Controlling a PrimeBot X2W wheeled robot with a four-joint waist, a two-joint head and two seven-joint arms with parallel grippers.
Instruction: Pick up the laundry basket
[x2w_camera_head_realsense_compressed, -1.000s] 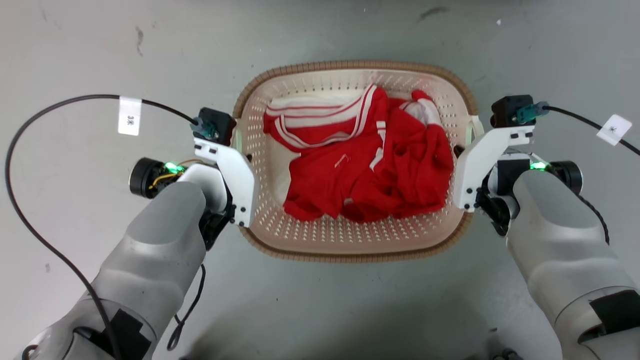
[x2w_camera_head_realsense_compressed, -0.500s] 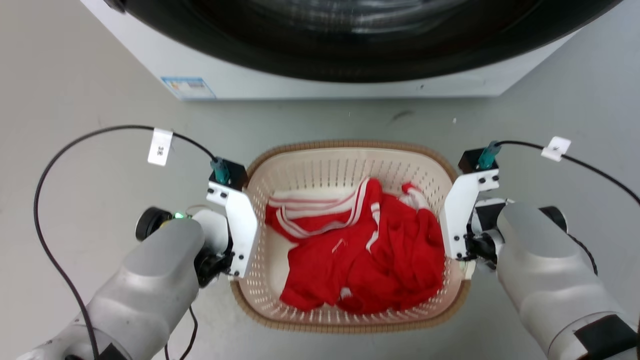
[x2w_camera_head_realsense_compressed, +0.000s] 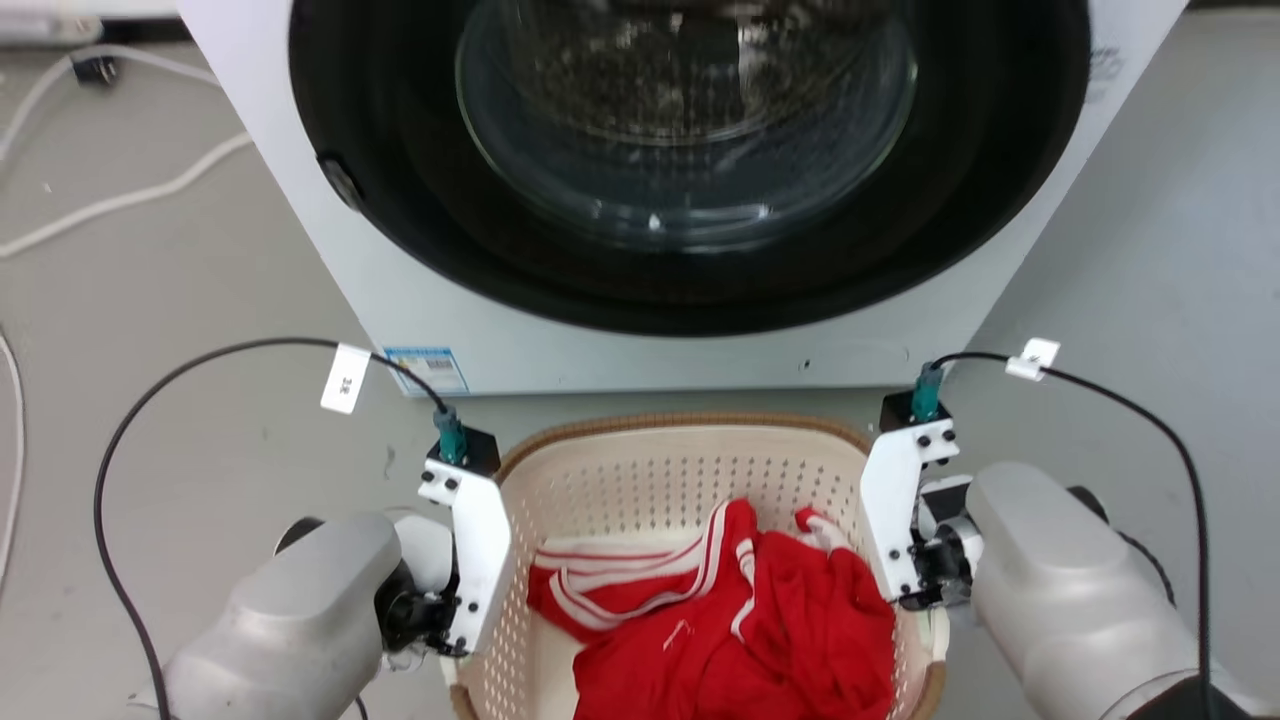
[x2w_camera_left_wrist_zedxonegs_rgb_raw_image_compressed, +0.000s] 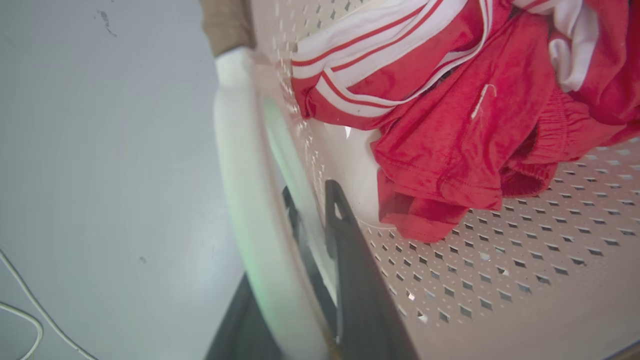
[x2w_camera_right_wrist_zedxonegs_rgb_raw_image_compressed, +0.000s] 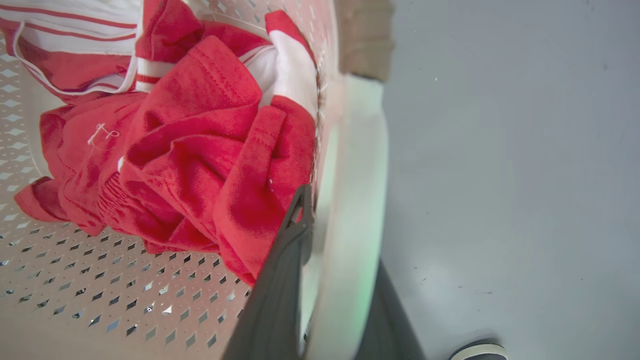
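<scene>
The laundry basket (x2w_camera_head_realsense_compressed: 610, 470) is seen at 6 o'clock in the head view, cut off by the bottom edge. The white washer (x2w_camera_head_realsense_compressed: 420, 300) stands just beyond it at 12 o'clock on the grey floor (x2w_camera_head_realsense_compressed: 200, 300). Red garments (x2w_camera_head_realsense_compressed: 740, 620) with white stripes are heaped inside the basket. The basket is flanked by the two arms, the left at its 9 o'clock side and the right at its 3 o'clock side.

In the left wrist view the left gripper (x2w_camera_left_wrist_zedxonegs_rgb_raw_image_compressed: 310, 195) is closed about the basket's white left handle (x2w_camera_left_wrist_zedxonegs_rgb_raw_image_compressed: 240, 165). One dark finger (x2w_camera_left_wrist_zedxonegs_rgb_raw_image_compressed: 355, 270) is laid against the perforated inner wall, the other is set outside, and the handle is clamped between them. In the right wrist view the right gripper (x2w_camera_right_wrist_zedxonegs_rgb_raw_image_compressed: 332, 215) is closed in the same way on the white right handle (x2w_camera_right_wrist_zedxonegs_rgb_raw_image_compressed: 355, 150), with one finger inside beside the red cloth and the other outside.

Whether the basket's base touches the floor cannot be told. White cords (x2w_camera_head_realsense_compressed: 110, 200) lie on the floor at 10 o'clock.
</scene>
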